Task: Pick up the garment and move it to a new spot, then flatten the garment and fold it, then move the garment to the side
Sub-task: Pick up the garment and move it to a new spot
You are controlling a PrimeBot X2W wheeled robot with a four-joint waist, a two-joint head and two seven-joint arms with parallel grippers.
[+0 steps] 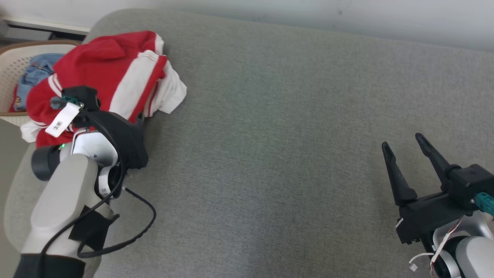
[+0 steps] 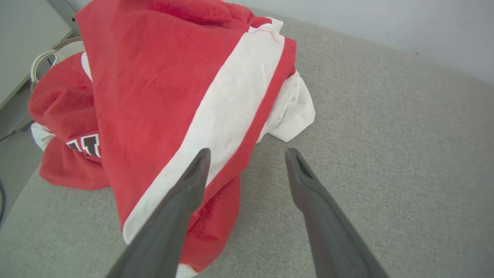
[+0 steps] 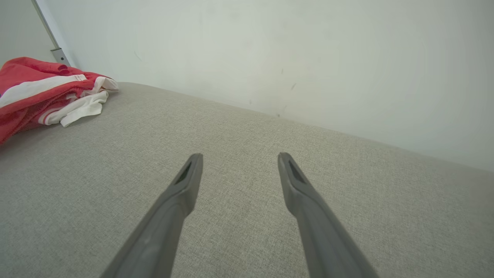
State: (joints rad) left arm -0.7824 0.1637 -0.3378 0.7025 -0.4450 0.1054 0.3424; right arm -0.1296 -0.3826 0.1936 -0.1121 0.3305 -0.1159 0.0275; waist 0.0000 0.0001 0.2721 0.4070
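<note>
Head view puts the red-and-white garment (image 1: 115, 65) bunched at the far left end of the grey cushion (image 1: 270, 154), well apart from my open right gripper (image 1: 402, 142); left wrist view sets my left gripper (image 2: 247, 154), open, right at its near fold; right wrist view shows it far left.

A wide grey fabric surface (image 1: 293, 116) spreads before me across most of the head view, with its rounded corner at the upper left and a pale wall (image 1: 347, 19) along its far edge at the top of the frame. At the left edge I see a cream perforated basket (image 1: 9, 65) with a brown rim, just beside that corner. Blue denim cloth (image 1: 36, 71) lies inside it, and a white skirting strip (image 1: 46, 26) runs above.
</note>
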